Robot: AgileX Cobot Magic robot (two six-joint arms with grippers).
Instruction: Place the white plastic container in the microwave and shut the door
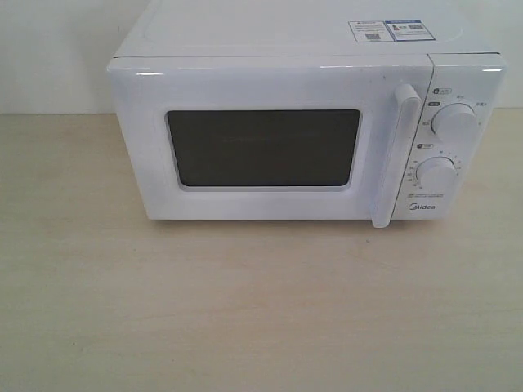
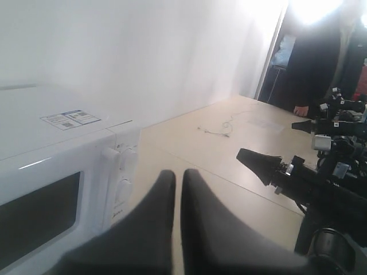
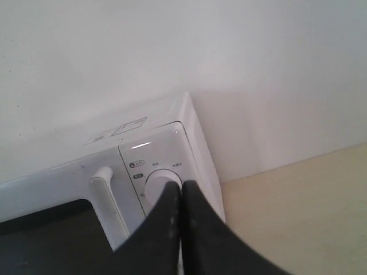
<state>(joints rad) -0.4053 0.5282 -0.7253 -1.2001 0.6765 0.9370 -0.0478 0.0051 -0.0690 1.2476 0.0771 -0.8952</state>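
The white microwave (image 1: pixel 270 73) stands on the pale table with its door (image 1: pixel 147 147) shut flush; the dark mesh window (image 1: pixel 263 149) shows nothing inside. The vertical bar handle (image 1: pixel 394 155) sits beside two round dials (image 1: pixel 454 121). No view shows the white plastic container. Neither gripper appears in the exterior view. My left gripper (image 2: pixel 178 176) is shut and empty, off the microwave's (image 2: pixel 51 149) dial side. My right gripper (image 3: pixel 181 187) is shut and empty, its tips in front of the upper dial (image 3: pixel 159 182), near the handle (image 3: pixel 109 200).
The wooden table (image 1: pixel 245 310) stretches in front of the microwave. Stickers (image 1: pixel 391 30) lie on its top. In the left wrist view the other black arm (image 2: pixel 269 166) reaches in, a thin cable (image 2: pixel 221 129) lies on the table, and a person (image 2: pixel 321 57) stands behind.
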